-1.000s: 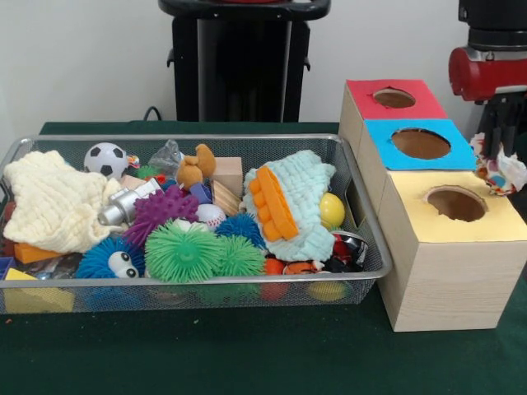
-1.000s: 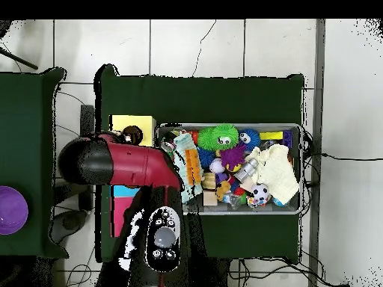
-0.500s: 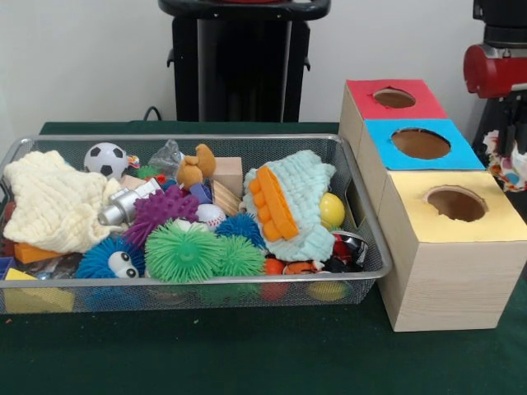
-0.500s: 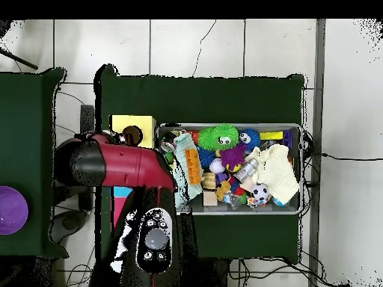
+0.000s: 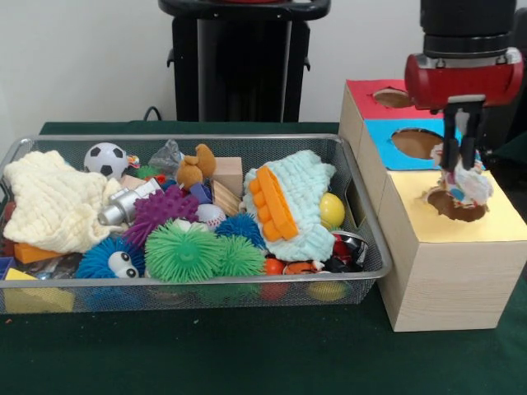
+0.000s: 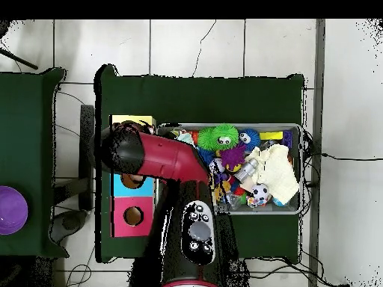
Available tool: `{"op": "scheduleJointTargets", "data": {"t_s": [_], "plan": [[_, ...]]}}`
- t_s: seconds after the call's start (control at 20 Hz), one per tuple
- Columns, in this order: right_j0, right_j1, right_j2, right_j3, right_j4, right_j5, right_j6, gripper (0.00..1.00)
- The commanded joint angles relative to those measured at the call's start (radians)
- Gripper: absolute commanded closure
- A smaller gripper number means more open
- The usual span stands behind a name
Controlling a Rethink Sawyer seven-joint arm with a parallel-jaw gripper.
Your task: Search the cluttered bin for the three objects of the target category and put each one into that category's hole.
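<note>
Nearest the camera, along the front wall of the wire mesh bin (image 5: pixel 198 290), lie a green spiky ball (image 5: pixel 183 253) and a blue spiky ball with eyes (image 5: pixel 115 260). Behind them rest a purple spiky ball, a cream knitted cloth (image 5: pixel 49 202), a pale blue knitted cloth (image 5: pixel 300 206) with an orange ridged piece (image 5: pixel 276 202) on it, a yellow ball (image 5: pixel 332 210), a wooden block (image 5: pixel 226 174) and a small soccer ball (image 5: pixel 105 159).

Just beside the bin's end stands the wooden box (image 5: pixel 445 284) with three holes: yellow top nearest, then blue, then red. Over the yellow hole (image 5: pixel 457 206) hangs the gripper (image 5: pixel 459 152), its fingers pinched together on a small patterned cloth (image 5: pixel 468 183), which dangles with its lower end at the hole's rim. Seen from overhead, the red arm (image 6: pixel 161 157) covers the yellow section.

This looks like the deposit step for one cloth item. Next, the grip should loosen only once the cloth hangs squarely over the opening, since it could snag or drape on the rim. After that, the arm must go back to the bin, where the two knitted cloths seem the likely remaining targets.
</note>
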Motion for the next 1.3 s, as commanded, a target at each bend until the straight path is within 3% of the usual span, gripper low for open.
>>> {"op": "scheduleJointTargets", "data": {"t_s": [0.05, 0.7, 1.3], "plan": [[-0.056, 0.014, 0.108, 0.065, 0.004, 0.046, 0.120, 1.00], [-0.013, 0.020, 0.077, 0.064, -0.009, 0.009, 0.168, 1.00], [-0.020, 0.040, 0.081, 0.035, -0.005, 0.018, 0.159, 1.00]]}}
